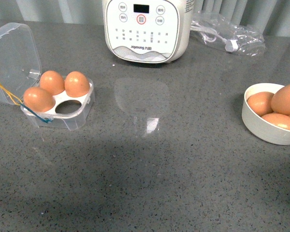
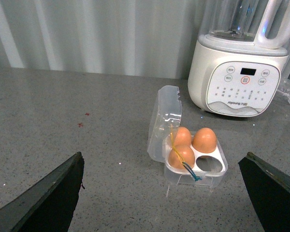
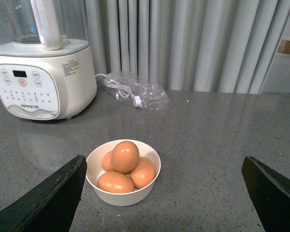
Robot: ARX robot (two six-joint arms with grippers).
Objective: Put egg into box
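The clear box (image 1: 63,121) stands open at the left of the counter, its lid (image 1: 12,58) tipped back. It holds three brown eggs (image 1: 52,82), and its front right slot (image 1: 67,107) is empty. Several more brown eggs lie heaped in a white bowl (image 1: 261,130) at the right, with one egg (image 1: 286,98) on top. My left gripper (image 2: 162,157) is open and empty, well back from the box (image 2: 193,180). My right gripper (image 3: 163,158) is open and empty, back from the bowl (image 3: 123,197) and its top egg (image 3: 125,156). Only a bit of my right gripper shows in the front view.
A large white appliance with buttons (image 1: 146,29) stands at the back centre. A clear plastic bag with a cord (image 1: 227,34) lies at the back right. Grey curtains hang behind the counter. Bare grey counter lies between box and bowl.
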